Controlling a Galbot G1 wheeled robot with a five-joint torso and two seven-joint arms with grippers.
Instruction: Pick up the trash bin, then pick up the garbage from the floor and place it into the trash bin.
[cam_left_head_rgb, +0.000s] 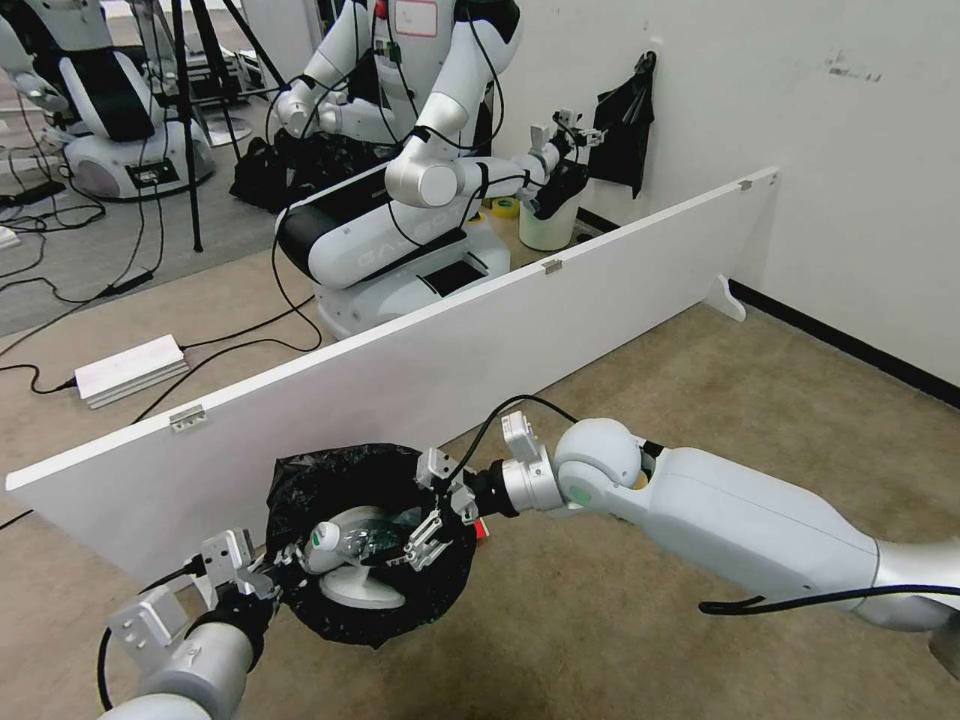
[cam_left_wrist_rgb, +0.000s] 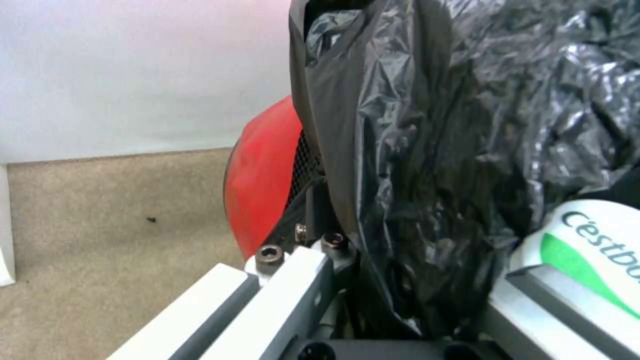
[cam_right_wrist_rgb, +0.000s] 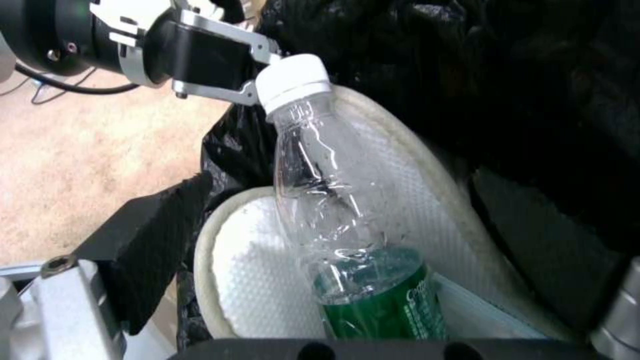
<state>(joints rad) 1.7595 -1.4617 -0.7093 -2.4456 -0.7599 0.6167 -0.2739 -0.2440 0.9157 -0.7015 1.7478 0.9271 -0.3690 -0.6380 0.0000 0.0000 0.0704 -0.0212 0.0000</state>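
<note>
Left gripper clamped on near-left rim of bin, held above carpet near white board. Right gripper spread open over bin; bottle lying on slippers inside.

Black-lined red trash bin — bottle, slippers inside.

A low white partition board crosses tan carpet beside white wall.
</note>
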